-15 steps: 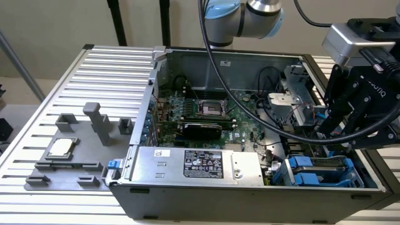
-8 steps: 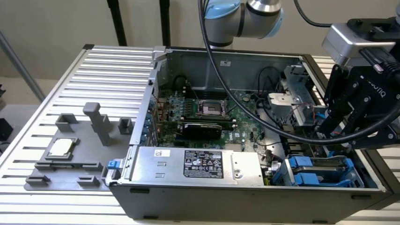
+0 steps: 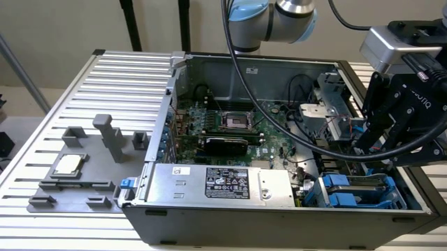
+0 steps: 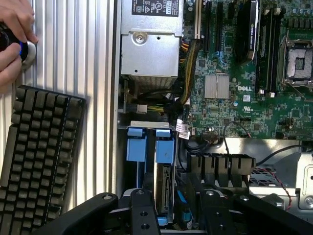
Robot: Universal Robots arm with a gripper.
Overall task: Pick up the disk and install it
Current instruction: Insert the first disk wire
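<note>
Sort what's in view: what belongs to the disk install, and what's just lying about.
Belongs to the job:
- disk in its blue frame, standing inside the open computer case
- gripper, close by the disk

Just lying about:
- chip on the grey tray
- keyboard
- a person's hand on a knob
- power supply

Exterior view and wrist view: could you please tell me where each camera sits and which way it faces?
Exterior view: off the arm, raised beside the open computer case, looking obliquely down into it; the arm shows above, the gripper at the exterior view's right.
Wrist view: on the wrist, looking down past the gripper into the case, over the blue drive carriers; a person's hand and a keyboard are beside the case.
Shared: the case, the gripper, the carriers, the power supply and the processor socket.
</note>
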